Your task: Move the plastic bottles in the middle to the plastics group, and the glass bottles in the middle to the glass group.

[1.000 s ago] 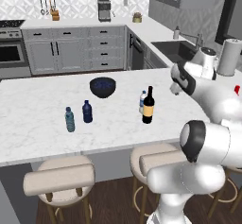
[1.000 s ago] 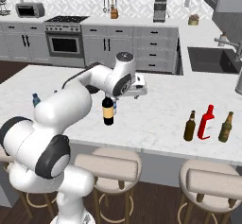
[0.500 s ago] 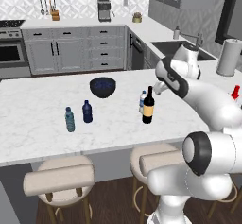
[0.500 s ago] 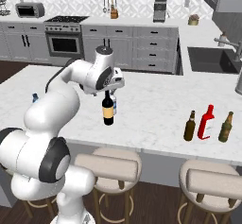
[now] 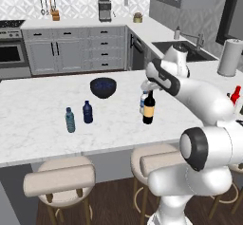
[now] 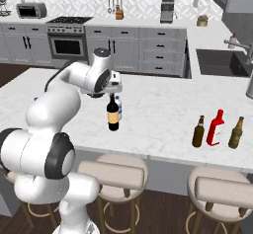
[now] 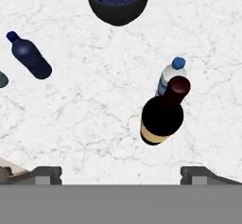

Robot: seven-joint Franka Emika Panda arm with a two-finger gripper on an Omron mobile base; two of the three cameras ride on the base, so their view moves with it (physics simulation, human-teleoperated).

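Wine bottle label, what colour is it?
Tan, on the black wine bottle; the hand view shows it best.

The arm swings across the counter over the last second. In the left base view it moves from the right side of the frame toward the centre, and the gripper [image 5: 148, 84] now hangs just above the top of the wine bottle [image 5: 149, 109]. In the right base view the gripper [image 6: 112, 88] moves from the centre toward the left, from right of that wine bottle [image 6: 113, 115] to directly over its neck. The arm's elbow folds in closer to the base. The jaws stand wide apart, barely wider than before.
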